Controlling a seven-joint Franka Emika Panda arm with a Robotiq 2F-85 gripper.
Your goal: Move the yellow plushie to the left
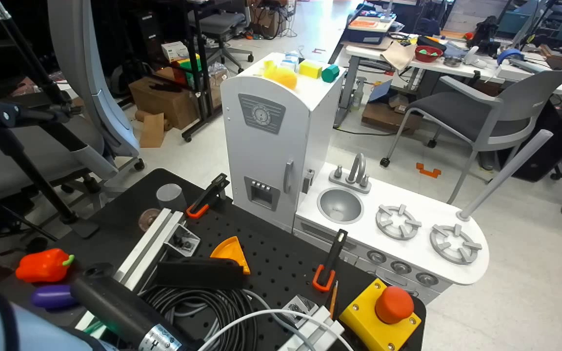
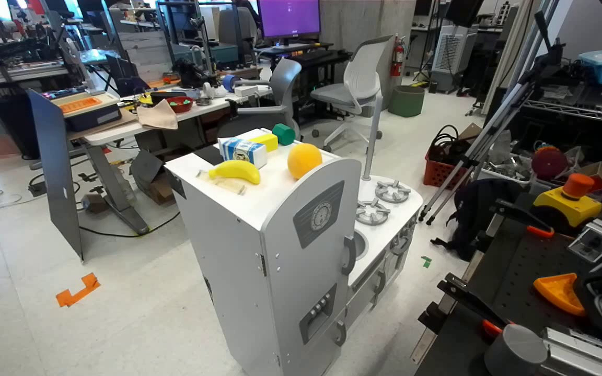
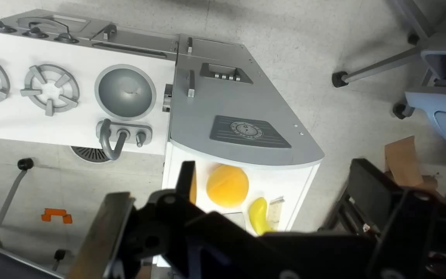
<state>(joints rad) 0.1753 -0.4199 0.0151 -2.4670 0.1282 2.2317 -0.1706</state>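
Standing wide apart, the jaws held nothing; the yellow plushie [image 3: 227, 186] rested near the banana [image 3: 258, 216] on the white surface [image 2: 259, 201], its leftward move apparently outstanding.

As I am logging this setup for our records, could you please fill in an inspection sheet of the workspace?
Surface: toy fridge's white top, its front edge arched.
Job's things: yellow-orange rounded item, presumably the plushie, lying near the arched edge, apart from the banana.
Clutter: banana, blue-and-white carton, yellow block and green block, all on the same top.
Gripper: open in the wrist view; nothing seen held.
Cables: dark cable coil on the black perforated table; a white cable arches nearby.
Surroundings: grey chair, orange floor tape, yellow box with a red button on the perforated table.
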